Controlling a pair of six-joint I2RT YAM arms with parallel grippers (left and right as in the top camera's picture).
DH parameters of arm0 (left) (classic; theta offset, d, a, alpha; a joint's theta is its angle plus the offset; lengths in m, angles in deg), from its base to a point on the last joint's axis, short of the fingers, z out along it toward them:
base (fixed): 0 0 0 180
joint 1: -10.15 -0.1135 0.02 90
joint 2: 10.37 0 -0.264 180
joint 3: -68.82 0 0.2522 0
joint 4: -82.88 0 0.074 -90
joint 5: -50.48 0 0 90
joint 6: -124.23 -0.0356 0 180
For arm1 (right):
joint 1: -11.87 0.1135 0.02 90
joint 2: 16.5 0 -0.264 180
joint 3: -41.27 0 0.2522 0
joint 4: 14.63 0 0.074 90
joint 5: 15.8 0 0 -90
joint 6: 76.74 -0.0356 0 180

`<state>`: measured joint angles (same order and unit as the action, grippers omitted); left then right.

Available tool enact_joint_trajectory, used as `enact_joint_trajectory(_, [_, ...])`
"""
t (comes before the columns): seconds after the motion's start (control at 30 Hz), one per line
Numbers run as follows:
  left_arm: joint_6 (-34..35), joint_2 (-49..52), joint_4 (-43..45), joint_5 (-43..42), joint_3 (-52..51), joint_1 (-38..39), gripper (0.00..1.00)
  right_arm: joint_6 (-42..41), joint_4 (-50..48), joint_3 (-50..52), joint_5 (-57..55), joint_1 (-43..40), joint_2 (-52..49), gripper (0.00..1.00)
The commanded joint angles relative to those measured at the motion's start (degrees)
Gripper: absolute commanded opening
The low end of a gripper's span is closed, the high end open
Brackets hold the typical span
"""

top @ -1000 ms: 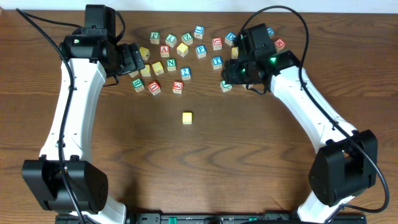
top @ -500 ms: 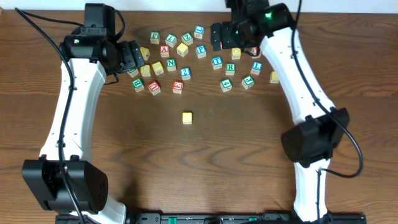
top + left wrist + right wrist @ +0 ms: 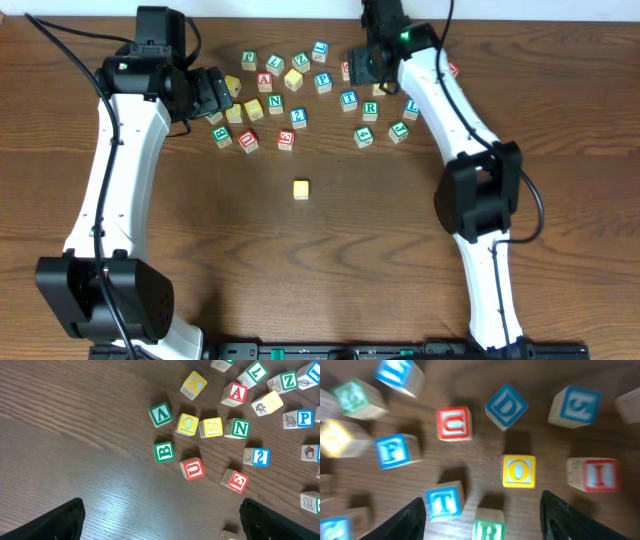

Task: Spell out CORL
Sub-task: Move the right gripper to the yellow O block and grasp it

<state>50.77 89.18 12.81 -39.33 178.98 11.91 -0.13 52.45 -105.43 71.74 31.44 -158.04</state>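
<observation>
Letter blocks lie scattered at the back of the table. My right gripper [image 3: 363, 63] [image 3: 482, 510] is open and empty, hovering over the right part of the cluster. Below it in the blurred right wrist view are a green R [image 3: 490, 529], a yellow O [image 3: 519, 471], a blue T [image 3: 443, 502] and a red block [image 3: 454, 423] reading C or U. The green R [image 3: 371, 108] and a blue L [image 3: 411, 108] show overhead. My left gripper [image 3: 217, 95] [image 3: 162, 527] is open and empty above bare wood, short of another yellow O [image 3: 187, 424].
A lone yellow block [image 3: 301, 189] sits apart at the table's middle. Near the left gripper lie a green B [image 3: 164, 451], a red U [image 3: 192, 468], a yellow S [image 3: 211, 427] and a green N [image 3: 237, 428]. Blue D [image 3: 506, 406] and red I [image 3: 597, 474] lie by the right gripper.
My right arm has swung from the right side of the cluster up to the back edge, uncovering the R and L blocks. The left arm and blocks have not moved.
</observation>
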Motion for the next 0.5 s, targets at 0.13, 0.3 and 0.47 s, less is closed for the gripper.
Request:
enact_joint_trajectory(0.13, [0.26,-0.22,-0.17,0.31,0.13,0.09,0.98,-0.94,-2.23,-0.04,-1.09,-2.21,-4.04,0.62])
enact_joint_trajectory(0.3, [0.26,-0.22,-0.17,0.33,0.13,0.09,0.98,-1.20,-4.55,0.02,-2.10,-2.51,-4.72,0.59])
enact_joint_trajectory(0.47, [0.26,-0.22,-0.17,0.33,0.13,0.09,0.98,-1.42,-5.77,0.11,-2.10,-2.56,-7.54,0.59])
